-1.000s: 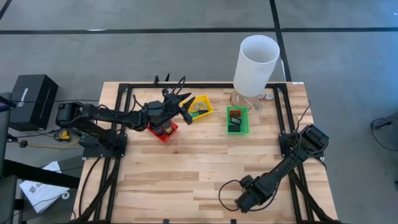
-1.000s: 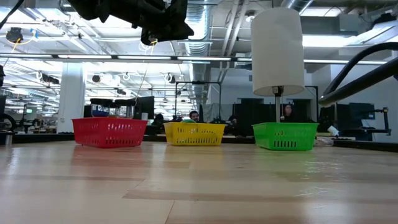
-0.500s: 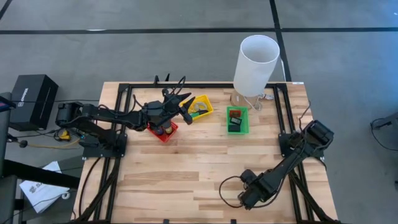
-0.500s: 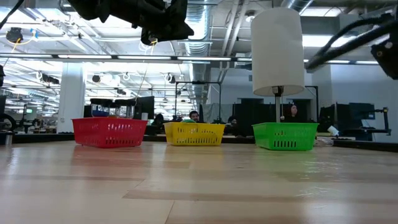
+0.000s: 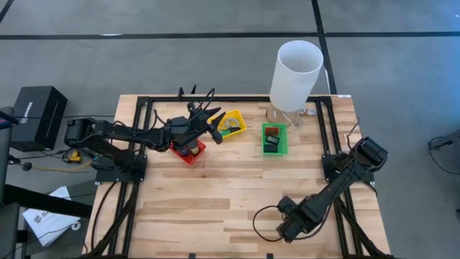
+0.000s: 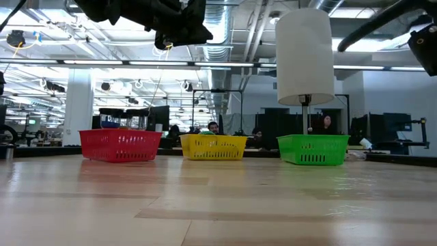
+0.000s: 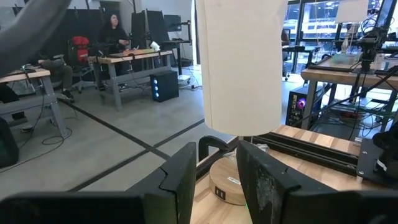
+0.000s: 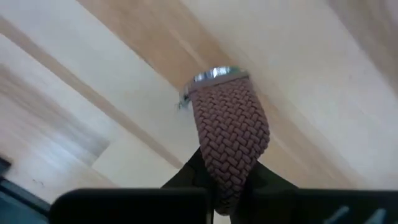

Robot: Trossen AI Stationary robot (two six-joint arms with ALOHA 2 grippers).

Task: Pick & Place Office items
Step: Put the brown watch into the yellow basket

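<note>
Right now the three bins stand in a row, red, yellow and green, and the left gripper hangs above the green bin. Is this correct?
Not quite. The high view shows the left gripper above the gap between the red bin and the yellow bin, not above the green bin. The row of red, yellow and green is as you say.

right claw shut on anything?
Shut on a braided band: in its wrist view the right claw pinches one end, silver clasp toward the table.

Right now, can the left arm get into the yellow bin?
Probably yes. The left gripper hangs open and empty above the near edge of the yellow bin, and nothing stands between them.
</note>
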